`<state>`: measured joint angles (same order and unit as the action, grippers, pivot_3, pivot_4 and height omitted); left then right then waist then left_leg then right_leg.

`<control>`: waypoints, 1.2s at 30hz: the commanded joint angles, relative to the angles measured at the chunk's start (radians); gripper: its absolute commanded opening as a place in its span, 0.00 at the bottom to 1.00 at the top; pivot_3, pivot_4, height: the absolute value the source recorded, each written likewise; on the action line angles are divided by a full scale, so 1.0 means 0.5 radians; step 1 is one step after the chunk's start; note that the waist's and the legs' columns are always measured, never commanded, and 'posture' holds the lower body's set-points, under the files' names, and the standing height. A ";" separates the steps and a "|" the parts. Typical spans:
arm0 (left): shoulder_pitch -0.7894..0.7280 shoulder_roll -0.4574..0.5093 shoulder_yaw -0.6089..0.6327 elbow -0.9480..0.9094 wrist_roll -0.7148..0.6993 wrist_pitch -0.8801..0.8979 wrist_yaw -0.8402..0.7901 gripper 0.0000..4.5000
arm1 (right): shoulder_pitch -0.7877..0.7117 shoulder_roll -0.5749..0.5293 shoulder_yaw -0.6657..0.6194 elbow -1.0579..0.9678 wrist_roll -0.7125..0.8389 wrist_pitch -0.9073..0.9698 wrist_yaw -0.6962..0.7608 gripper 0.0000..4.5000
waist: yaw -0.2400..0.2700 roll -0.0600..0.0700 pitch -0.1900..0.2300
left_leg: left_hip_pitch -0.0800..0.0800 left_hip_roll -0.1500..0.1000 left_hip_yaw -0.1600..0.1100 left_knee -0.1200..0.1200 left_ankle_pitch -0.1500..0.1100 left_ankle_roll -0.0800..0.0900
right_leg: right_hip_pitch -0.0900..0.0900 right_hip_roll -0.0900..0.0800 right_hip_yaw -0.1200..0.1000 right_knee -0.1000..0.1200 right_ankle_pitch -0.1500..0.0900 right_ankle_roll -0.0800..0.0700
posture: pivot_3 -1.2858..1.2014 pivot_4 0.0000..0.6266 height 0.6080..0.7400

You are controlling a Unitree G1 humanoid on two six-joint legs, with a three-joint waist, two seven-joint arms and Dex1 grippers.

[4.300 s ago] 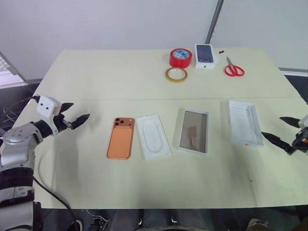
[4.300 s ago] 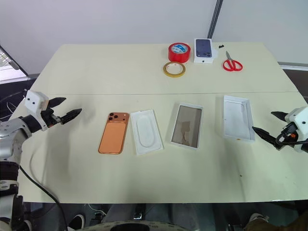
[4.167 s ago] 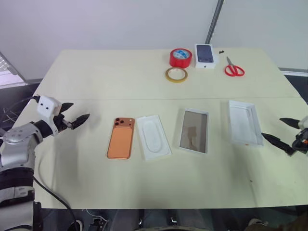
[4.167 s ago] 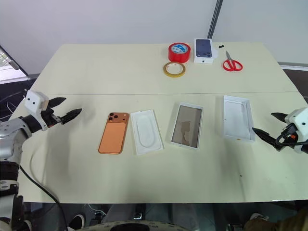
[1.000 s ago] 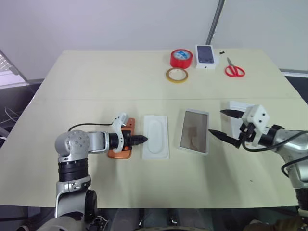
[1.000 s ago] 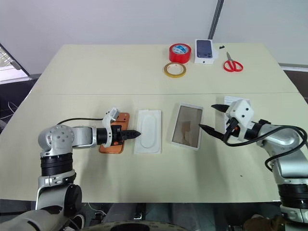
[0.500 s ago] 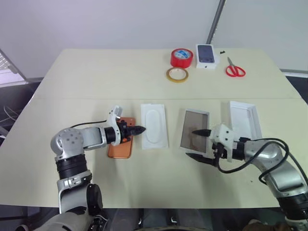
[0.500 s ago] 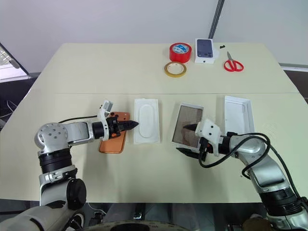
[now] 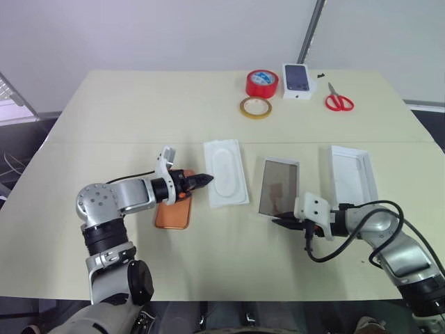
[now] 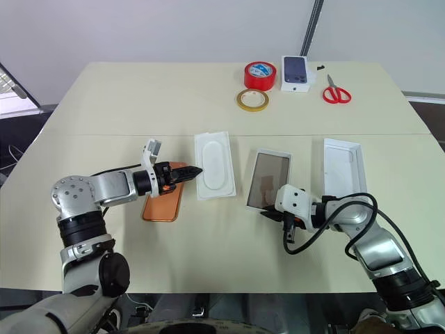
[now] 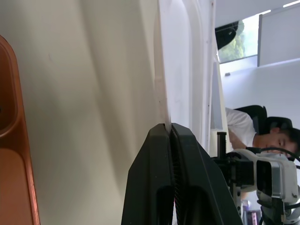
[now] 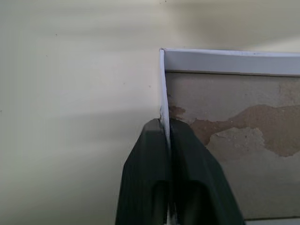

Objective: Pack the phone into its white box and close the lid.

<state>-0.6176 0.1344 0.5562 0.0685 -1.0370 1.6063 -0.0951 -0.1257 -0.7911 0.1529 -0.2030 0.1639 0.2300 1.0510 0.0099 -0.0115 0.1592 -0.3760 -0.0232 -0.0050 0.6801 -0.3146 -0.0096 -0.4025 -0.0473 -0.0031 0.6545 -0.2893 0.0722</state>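
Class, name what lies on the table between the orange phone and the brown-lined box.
In the left eye view, a white insert tray lies between the phone and the box.

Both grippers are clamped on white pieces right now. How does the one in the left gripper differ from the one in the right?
The left gripper pinches a thin white insert tray with a raised oval moulding; the right gripper pinches the near rim of the white box, whose floor is brownish and patchy. The tray is tilted beside the phone; the box lies nearly square to the table edge. Both are shallow, phone-sized and gripped at an edge.
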 commanded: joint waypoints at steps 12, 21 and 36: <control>-0.082 -0.051 -0.027 -0.031 -0.096 0.016 0.048 0.00 | -0.239 0.247 0.210 -0.066 0.050 0.120 0.029 0.01 | 0.004 -0.001 0.001 | -0.001 -0.001 0.000 0.000 0.001 -0.002 | -0.001 0.000 0.000 0.000 0.000 0.000 | 0.52 0.24 1.00; -0.024 -0.016 -0.226 -0.123 -0.021 -0.070 -0.043 0.00 | -0.129 0.087 -0.095 -0.178 0.270 0.287 0.064 0.66 | 0.007 -0.001 0.001 | -0.002 -0.001 -0.001 0.000 0.001 -0.002 | -0.002 0.000 0.000 0.000 0.000 0.000 | 0.52 0.24 1.00; -0.008 -0.092 -0.441 -0.073 0.124 -0.165 -0.116 0.00 | -0.059 -0.122 -0.565 0.218 0.263 0.043 -0.027 0.66 | 0.004 -0.001 0.001 | -0.001 0.000 -0.001 -0.003 0.002 -0.003 | -0.001 0.001 0.000 0.001 0.000 0.000 | 0.52 0.24 1.00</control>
<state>-0.6224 0.0828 0.3473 0.0419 -0.9820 1.5375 -0.1361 -0.1539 -0.8572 -0.1203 -0.0574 0.2878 0.2644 1.0450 0.0119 -0.0122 0.1597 -0.3765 -0.0234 -0.0054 0.6788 -0.3135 -0.0112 -0.4032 -0.0466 -0.0032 0.6551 -0.2893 0.0723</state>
